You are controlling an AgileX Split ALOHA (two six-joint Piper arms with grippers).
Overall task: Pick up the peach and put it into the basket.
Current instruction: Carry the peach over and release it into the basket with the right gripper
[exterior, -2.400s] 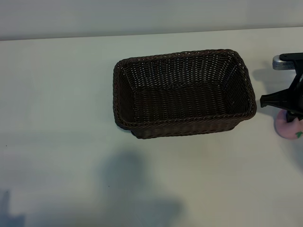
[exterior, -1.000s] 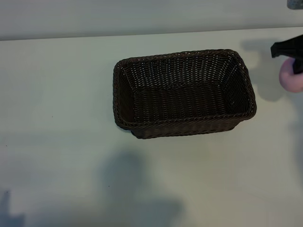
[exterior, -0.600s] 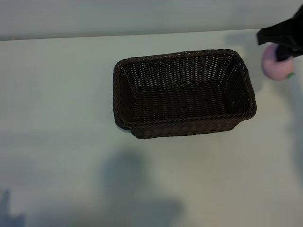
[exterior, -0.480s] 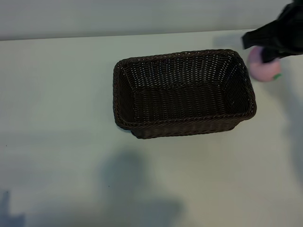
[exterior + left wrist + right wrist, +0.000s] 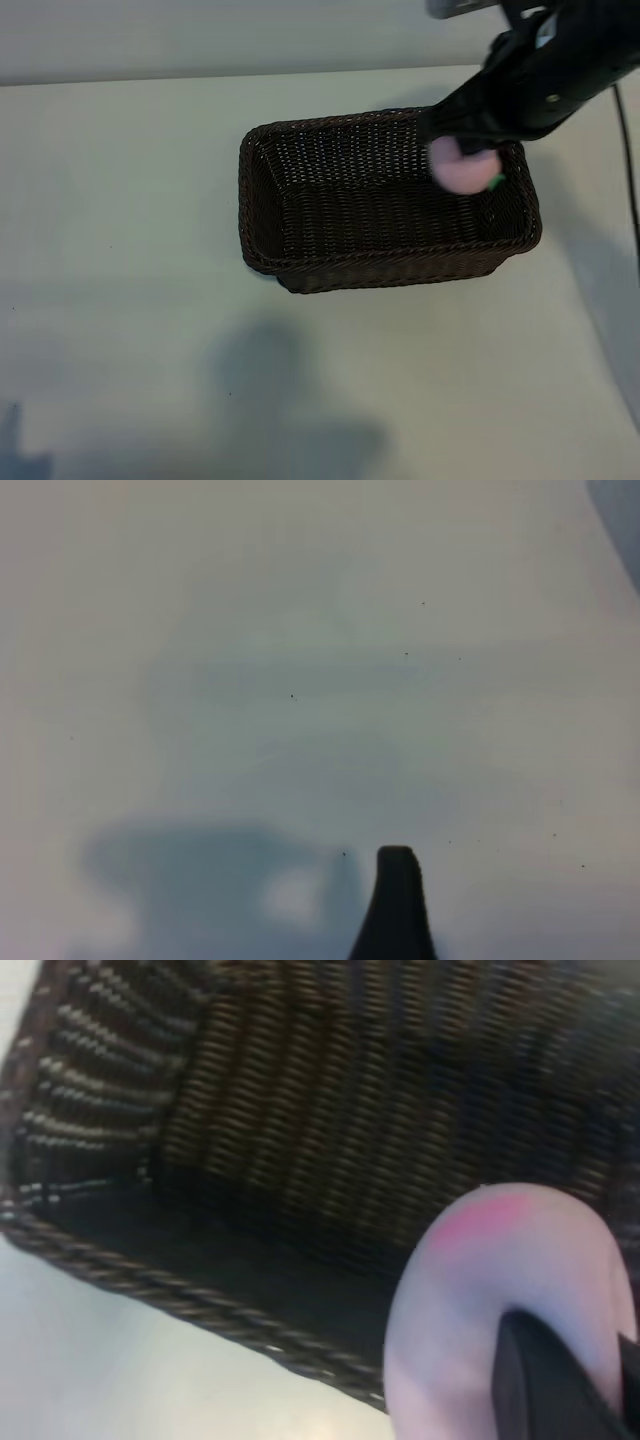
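Exterior view, read from left to right: bare table point(image 5: 120, 250) fills the left of the frame, then the basket point(image 5: 262, 215) sits in the middle, and my right gripper point(image 5: 462, 150) comes in from the upper right with the peach point(image 5: 458, 172) pinched in its jaws. The peach hangs over the right end of the basket, inside the rim line but above the woven floor, with its green leaf mark just showing at its lower right. I judge I am carrying it high on purpose, so it clears the braided rim before I let it go; what is left is to open the jaws over the basket's inside.

My left gripper does not appear in this view at all. Only the left wrist view shows anything of it: one dark fingertip point(image 5: 396, 905) at the bottom of the frame over plain table point(image 5: 300, 630), jaws spread with nothing between them, parked well away from the work.

The right wrist view adds what the overhead picture cannot: the peach point(image 5: 480, 1290) bulks large at the lower right with a dark finger point(image 5: 545, 1390) pressed on it, and past it I see the basket's point(image 5: 150, 1280) rim and dark floor, so the drop lands inside.
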